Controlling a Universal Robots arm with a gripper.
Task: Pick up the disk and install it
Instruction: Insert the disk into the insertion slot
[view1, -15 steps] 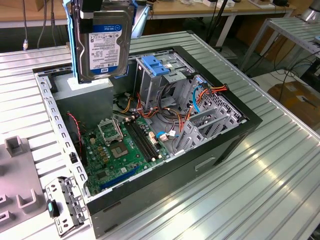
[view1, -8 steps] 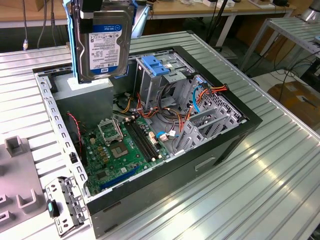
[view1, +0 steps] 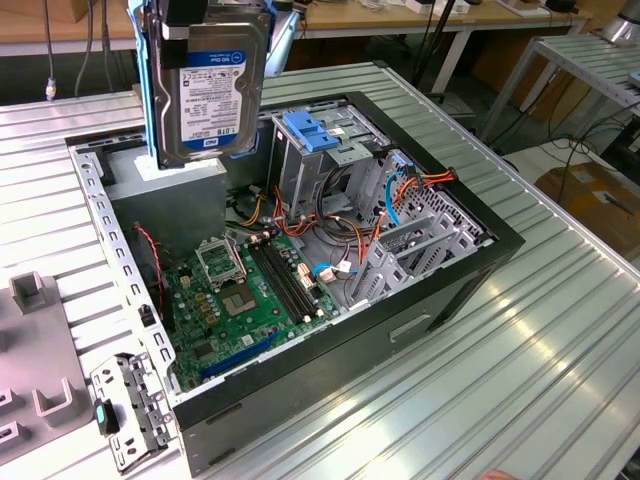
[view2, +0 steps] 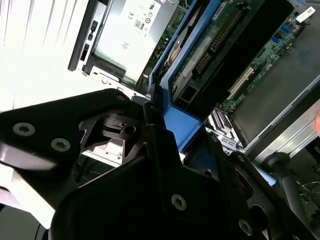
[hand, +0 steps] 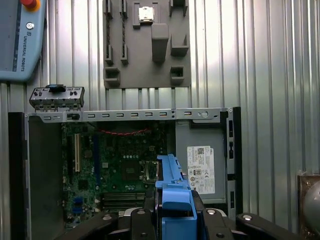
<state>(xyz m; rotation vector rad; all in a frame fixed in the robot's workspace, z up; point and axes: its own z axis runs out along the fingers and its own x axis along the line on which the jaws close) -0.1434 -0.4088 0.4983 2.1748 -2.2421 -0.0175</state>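
Starting at the exterior view's left: a grey fixture block (view1: 30, 335) sits on the ribbed metal table (view1: 560, 330), and just beside it a metal slot bracket (view1: 125, 412) with a green latch lies at the corner of the open computer case (view1: 440, 290). Next along, the disk (view1: 212, 95) is up in the air, standing on edge with its label facing the camera and blue rails on its sides, clear of everything in the case. The gripper (view1: 213, 20) is clamped on its top end; in the first wrist view the black fingers (hand: 142, 225) pinch the blue rail from both sides. Below the disk is a grey box (view1: 165, 190) with a white sticker (hand: 200, 170), then the green motherboard (view1: 250, 290) on the case floor. Right of the disk, and apart from it, stands the metal drive cage (view1: 320, 165) with a blue handle on top. Orange, red and blue cables (view1: 420, 185) crowd around and beyond the cage, near the perforated metal brackets (view1: 410, 250). A teach pendant (hand: 20, 40) lies on the table to the left of the fixture block in the first wrist view.
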